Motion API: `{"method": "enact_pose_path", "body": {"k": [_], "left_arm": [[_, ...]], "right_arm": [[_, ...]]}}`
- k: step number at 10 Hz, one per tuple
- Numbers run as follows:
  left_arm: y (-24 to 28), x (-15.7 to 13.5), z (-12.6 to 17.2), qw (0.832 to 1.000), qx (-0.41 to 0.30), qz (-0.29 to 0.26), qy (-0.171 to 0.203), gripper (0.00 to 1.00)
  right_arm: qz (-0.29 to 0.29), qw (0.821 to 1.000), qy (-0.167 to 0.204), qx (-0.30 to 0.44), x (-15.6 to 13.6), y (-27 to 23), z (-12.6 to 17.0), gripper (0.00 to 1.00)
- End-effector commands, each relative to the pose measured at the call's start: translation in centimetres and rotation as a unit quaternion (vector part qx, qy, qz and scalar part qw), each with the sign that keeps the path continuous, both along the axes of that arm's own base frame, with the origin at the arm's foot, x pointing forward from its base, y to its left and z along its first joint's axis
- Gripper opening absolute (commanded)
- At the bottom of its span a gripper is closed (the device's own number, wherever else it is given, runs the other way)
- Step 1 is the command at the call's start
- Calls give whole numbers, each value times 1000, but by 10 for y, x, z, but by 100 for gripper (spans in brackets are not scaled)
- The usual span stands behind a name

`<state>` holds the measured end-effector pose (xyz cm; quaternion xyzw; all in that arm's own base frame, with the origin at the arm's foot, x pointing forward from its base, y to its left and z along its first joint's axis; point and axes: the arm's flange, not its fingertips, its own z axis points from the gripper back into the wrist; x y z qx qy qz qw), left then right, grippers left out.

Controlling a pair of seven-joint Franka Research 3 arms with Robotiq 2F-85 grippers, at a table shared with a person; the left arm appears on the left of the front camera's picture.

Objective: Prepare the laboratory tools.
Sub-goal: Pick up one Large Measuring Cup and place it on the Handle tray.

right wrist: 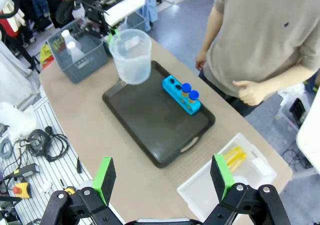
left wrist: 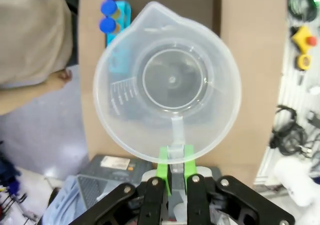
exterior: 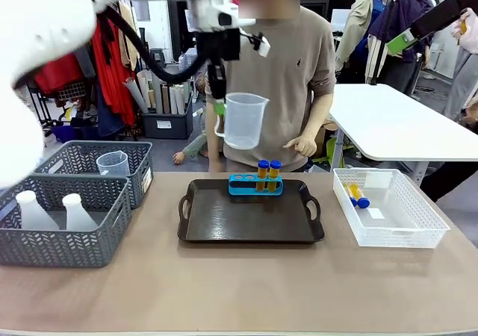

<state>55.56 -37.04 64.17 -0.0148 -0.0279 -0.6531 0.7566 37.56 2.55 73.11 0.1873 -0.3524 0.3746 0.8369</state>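
No lettering can be read. Scale marks printed on the clear jug, centre left of the left wrist view, are too faint; a white label on the grey basket, left of the front view, is blurred.

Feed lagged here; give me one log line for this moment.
left gripper: shut on beaker handle, above black tray | right gripper: open, empty | rack: two tubes

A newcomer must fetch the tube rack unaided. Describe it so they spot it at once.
Start at the black handled tray in the middle of the table. At its far edge stands the blue four-hole tube rack. Its two right holes hold amber tubes with blue caps; the two left holes are empty.
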Motion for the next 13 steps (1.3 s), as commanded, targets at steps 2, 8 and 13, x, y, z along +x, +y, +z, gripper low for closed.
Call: {"method": "enact_pose_path", "body": {"k": [2,8,13], "left_arm": [[-39,34,-15,1000,-4,-15,4,0],[-36,24,-38,998,-40,-18,-41,0],[-98,39,-135,996,-73,-49,-10,0]], "right_arm": [[3,1000,0,0,-1,0,1,100],[3,1000,0,0,-1,0,1,100],[3,1000,0,0,-1,0,1,100]]}}
